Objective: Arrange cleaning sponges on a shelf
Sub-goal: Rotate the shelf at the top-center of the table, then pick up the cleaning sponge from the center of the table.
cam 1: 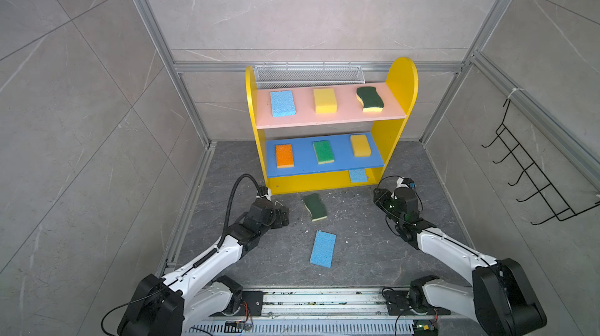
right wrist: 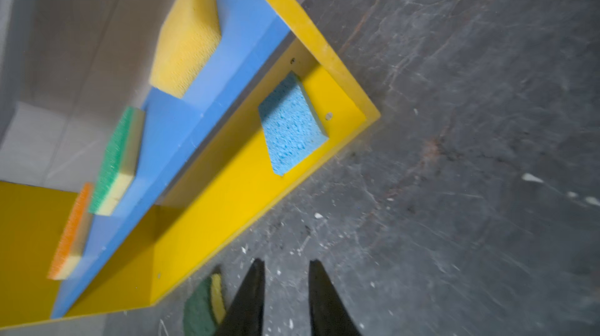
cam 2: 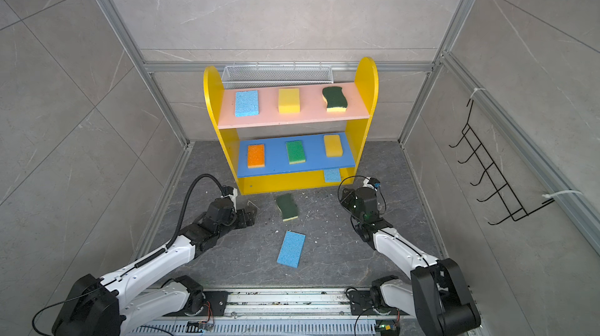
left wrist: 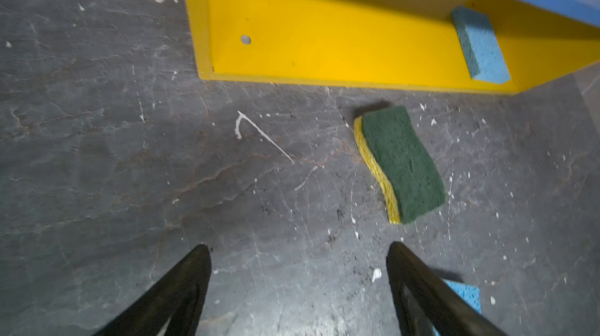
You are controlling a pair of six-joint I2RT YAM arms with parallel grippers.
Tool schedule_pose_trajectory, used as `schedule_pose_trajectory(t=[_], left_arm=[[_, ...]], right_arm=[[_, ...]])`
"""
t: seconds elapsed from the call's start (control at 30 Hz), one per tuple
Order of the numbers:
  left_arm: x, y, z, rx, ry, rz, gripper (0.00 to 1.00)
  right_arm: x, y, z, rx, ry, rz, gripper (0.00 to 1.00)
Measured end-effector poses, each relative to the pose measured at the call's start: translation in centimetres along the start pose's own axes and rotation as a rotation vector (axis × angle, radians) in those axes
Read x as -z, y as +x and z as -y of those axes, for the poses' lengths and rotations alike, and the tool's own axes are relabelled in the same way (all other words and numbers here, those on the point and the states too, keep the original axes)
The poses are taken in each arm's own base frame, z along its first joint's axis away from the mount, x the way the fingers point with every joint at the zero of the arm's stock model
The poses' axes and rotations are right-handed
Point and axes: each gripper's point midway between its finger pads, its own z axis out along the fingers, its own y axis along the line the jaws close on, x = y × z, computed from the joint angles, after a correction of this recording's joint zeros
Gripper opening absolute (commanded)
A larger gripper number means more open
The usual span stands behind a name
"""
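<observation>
Wavy green sponge (cam 1: 314,206): lies on the bench (cam 1: 363,253) before the shelf (cam 1: 401,90); blue sponge (cam 1: 323,249) nearer me. Seven others shelved. Left jaws spread wide, empty, near it; right jaws slightly parted, empty. I judge pickup is next: straddle it, then close.

Porous foam blue sponge (right wrist: 292,126); smooth glossy shelf (left wrist: 324,42); matt scuffed floor (left wrist: 130,155).
</observation>
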Motion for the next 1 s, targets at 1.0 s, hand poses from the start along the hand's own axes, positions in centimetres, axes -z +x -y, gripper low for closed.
schedule_pose_trajectory(t=[1.0], left_arm=[[-9.9,3.9,12.7,0.075,-0.213,-0.023,1.0]], right_arm=[[9.1,1.7,5.1,0.254,0.217,-0.107,0.63]])
